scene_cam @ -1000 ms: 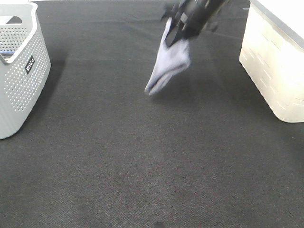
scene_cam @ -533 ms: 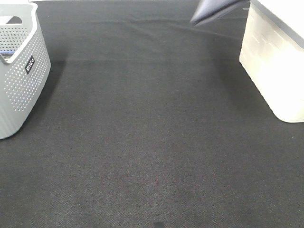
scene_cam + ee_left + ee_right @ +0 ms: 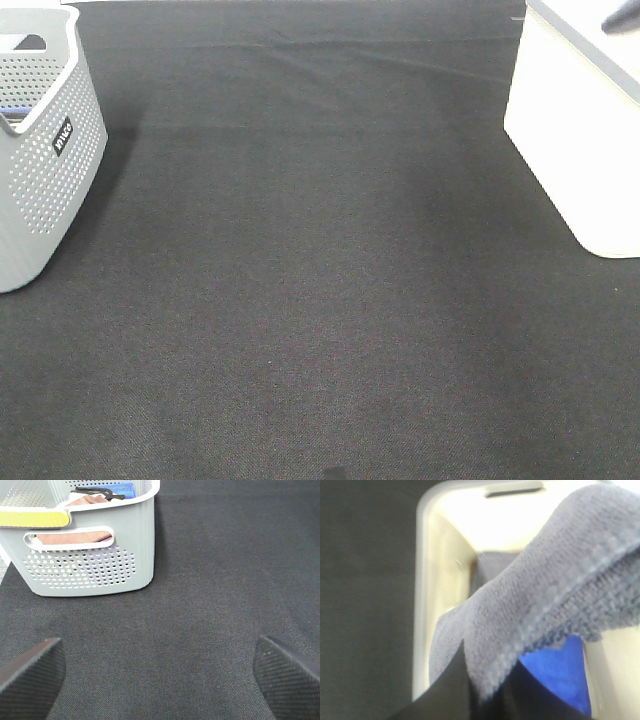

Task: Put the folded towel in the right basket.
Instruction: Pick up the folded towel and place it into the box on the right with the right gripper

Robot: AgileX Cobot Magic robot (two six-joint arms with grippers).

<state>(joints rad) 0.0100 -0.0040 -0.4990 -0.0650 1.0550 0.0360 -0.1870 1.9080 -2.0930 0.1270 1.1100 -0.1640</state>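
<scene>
The folded towel [image 3: 545, 595], greyish-lavender terry cloth, hangs from my right gripper [image 3: 485, 697], which is shut on its edge. In the right wrist view it hangs over the open top of the right basket [image 3: 422, 580], a cream-white bin. In the exterior high view that bin [image 3: 580, 140] stands at the right edge, and only a greyish tip of the towel shows above its rim. The rest of the towel is out of that view. My left gripper [image 3: 160, 680] is open and empty above the dark mat.
A grey perforated basket [image 3: 40, 150] stands at the far left, holding cloths; it also shows in the left wrist view [image 3: 90, 565]. A blue item [image 3: 555, 675] and a dark cloth lie inside the cream bin. A black mat [image 3: 320, 280] covers the table.
My right gripper carried the towel up from mid-table and rightward, almost leaving the exterior high view. It now hangs over the cream bin. The left arm has not moved.
</scene>
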